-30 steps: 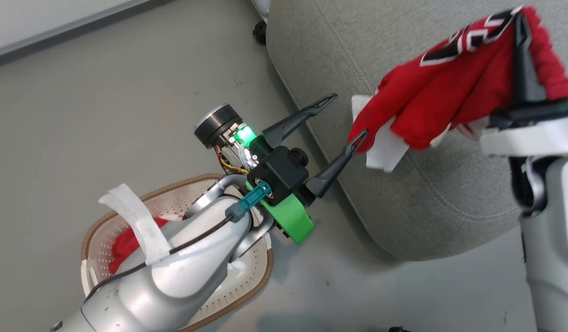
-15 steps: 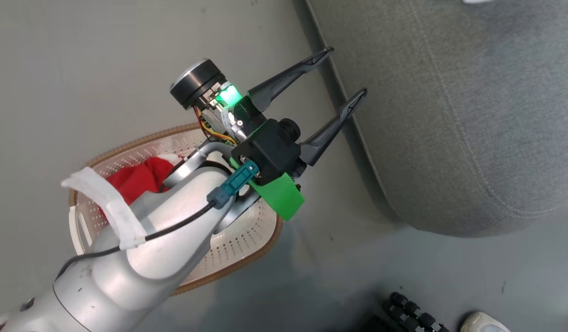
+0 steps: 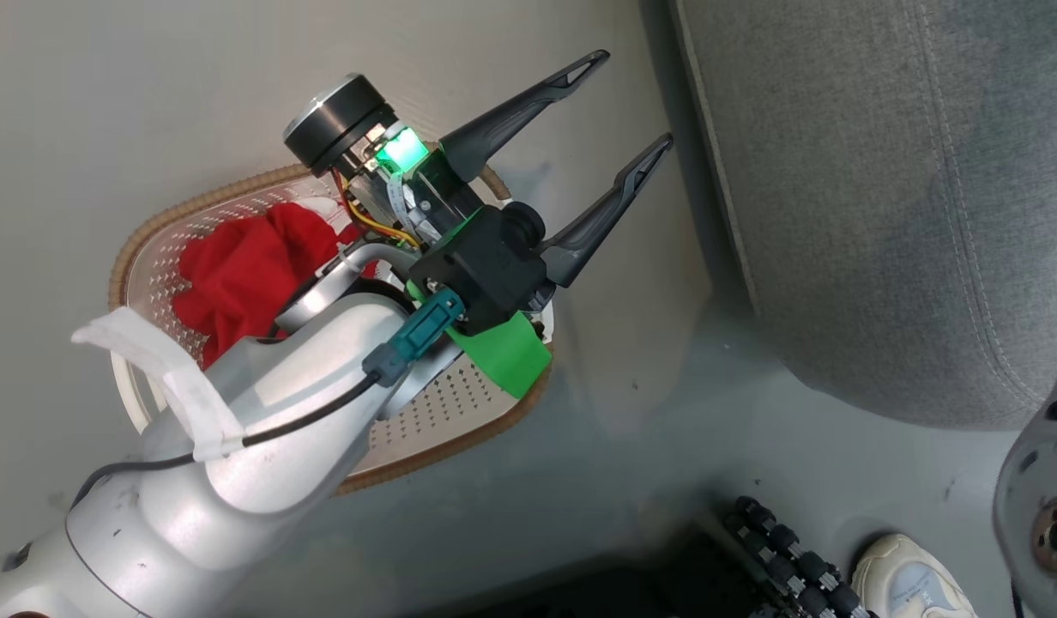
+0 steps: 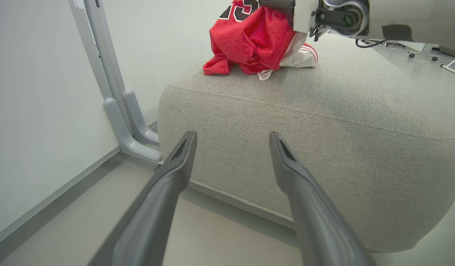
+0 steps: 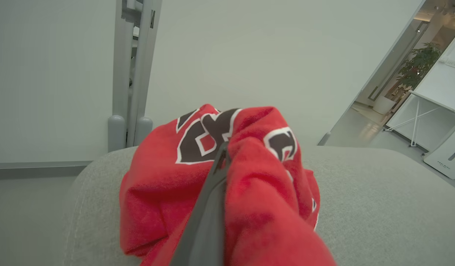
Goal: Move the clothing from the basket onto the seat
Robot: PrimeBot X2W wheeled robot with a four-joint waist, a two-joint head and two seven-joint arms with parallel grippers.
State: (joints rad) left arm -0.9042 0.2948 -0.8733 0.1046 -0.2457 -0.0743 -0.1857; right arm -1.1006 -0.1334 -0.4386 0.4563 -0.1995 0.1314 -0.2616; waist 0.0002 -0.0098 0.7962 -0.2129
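In the left wrist view the red jersey (image 4: pixel 249 40) with black lettering rests on top of the grey seat (image 4: pixel 305 122), with white red-striped fabric (image 4: pixel 303 59) beside it. My right gripper (image 5: pixel 222 151) is shut on the jersey (image 5: pixel 257 184), low over the seat (image 5: pixel 379 192). A second red garment (image 3: pixel 237 266) lies bunched in the white basket (image 3: pixel 177 210) on the floor. My left gripper (image 3: pixel 629 101) hangs open and holds nothing, over the basket's right end and pointing at the seat (image 3: pixel 880 215). Its fingers (image 4: pixel 232 138) face the seat's side.
A grey metal post (image 4: pixel 113 92) stands against the wall left of the seat. A person's white shoe (image 3: pixel 910 579) and a black ridged part (image 3: pixel 777 549) sit at the bottom of the head view. My right arm's pale casing (image 3: pixel 1043 481) shows at the right edge.
The head camera has swung, so the right gripper and jersey have left its picture and more of the basket's red garment shows. The left gripper stays open above the basket.
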